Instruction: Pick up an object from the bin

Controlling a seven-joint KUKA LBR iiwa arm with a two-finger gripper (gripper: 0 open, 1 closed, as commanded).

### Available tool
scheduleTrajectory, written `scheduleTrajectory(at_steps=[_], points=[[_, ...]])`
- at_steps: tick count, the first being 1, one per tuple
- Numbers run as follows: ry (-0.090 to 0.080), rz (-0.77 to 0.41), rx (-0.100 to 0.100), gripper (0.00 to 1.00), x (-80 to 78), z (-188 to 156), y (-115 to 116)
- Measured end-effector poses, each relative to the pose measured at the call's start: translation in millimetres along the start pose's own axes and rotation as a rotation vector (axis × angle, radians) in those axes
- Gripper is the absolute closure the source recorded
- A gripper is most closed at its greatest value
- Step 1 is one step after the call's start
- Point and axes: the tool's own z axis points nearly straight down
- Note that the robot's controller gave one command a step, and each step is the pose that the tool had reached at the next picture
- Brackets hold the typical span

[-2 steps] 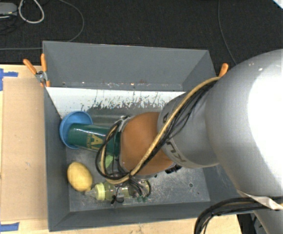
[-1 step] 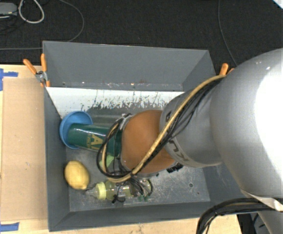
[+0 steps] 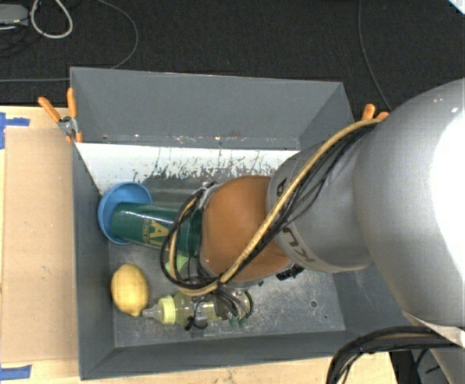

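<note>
The arm (image 3: pixel 408 214) reaches into the grey bin (image 3: pixel 216 110) from the right edge, its wrist under an orange cover (image 3: pixel 232 222) with black and yellow cables (image 3: pixel 172 246) looping round it. The tool (image 3: pixel 216 306) is low down near the middle of the bin's front edge, mostly tucked beneath that cover, so whether it is wide or narrow cannot be told. Just beside it, on its left, a small pale bottle (image 3: pixel 166 309) lies on its side along the front edge (it seems to touch the tool, though whether it is gripped is not clear). A yellow lemon (image 3: pixel 130 289) sits next to the bottle, toward the front-left corner. Further back by the left wall lies a dark green cup (image 3: pixel 140 222) on its side, its blue mouth facing the left wall and its base hidden under the cover.
</note>
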Motion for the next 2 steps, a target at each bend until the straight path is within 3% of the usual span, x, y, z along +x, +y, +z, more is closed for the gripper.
scheduleTrajectory(at_steps=[1, 2], points=[[0.006, 0.002, 0.001, 1.00, 2.0, -13.6, -0.6], [0.012, 0.003, 0.003, 1.00, 4.3, -54.3, -1.2]])
